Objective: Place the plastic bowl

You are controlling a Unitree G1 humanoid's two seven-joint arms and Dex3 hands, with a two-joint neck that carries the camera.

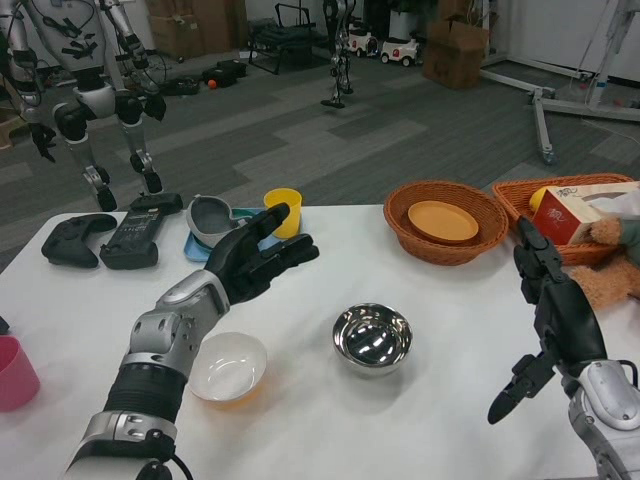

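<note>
A white plastic bowl (229,366) with an orange tint underneath sits on the white table (330,440), just right of my left forearm. My left hand (258,257) hovers above and beyond it, fingers spread and holding nothing. A shiny metal bowl (372,337) stands in the middle of the table. An orange plastic bowl (442,221) lies inside a round wicker basket (400,232) at the back. My right hand (548,310) is raised at the right side, fingers spread, empty.
A second wicker basket (515,193) at the far right holds a tissue box (590,208); a plush toy (606,272) lies beside it. A yellow cup (284,207), a grey bowl (212,217) on a blue tray, a black controller (73,240), a black device (136,233) and a pink cup (13,373) are on the left.
</note>
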